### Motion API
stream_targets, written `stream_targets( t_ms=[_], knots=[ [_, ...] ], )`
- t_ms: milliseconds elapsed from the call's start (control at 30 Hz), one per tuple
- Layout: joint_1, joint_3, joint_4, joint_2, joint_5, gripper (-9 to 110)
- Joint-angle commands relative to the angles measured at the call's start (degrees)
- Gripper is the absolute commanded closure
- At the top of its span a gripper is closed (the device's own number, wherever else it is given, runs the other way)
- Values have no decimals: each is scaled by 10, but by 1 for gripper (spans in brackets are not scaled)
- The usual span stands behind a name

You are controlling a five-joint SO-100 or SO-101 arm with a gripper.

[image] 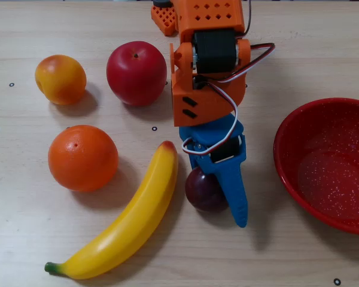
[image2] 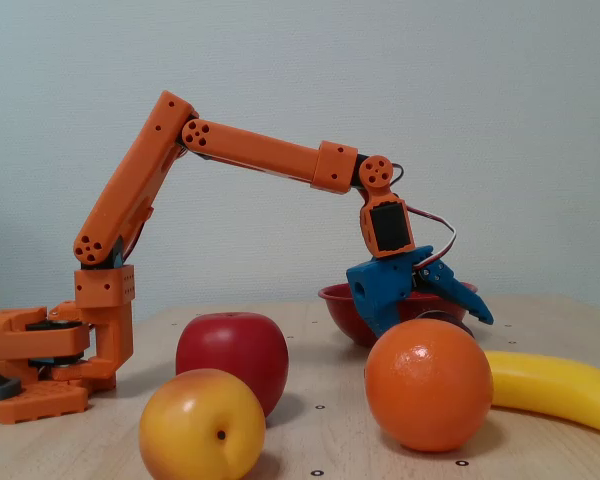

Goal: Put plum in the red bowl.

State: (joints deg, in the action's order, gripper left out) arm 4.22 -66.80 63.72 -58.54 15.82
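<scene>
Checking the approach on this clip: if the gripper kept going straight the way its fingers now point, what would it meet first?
Probably the plum: in the overhead view it lies right under the open jaws. Height is unclear.
</scene>
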Motion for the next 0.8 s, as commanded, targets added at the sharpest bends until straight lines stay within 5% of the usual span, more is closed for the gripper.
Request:
stream_targets(
  t_ms=[0,767],
  knots=[
    [-16,18,-15,-32,16,54],
    [-18,18,-24,-27,23,56]
  ],
)
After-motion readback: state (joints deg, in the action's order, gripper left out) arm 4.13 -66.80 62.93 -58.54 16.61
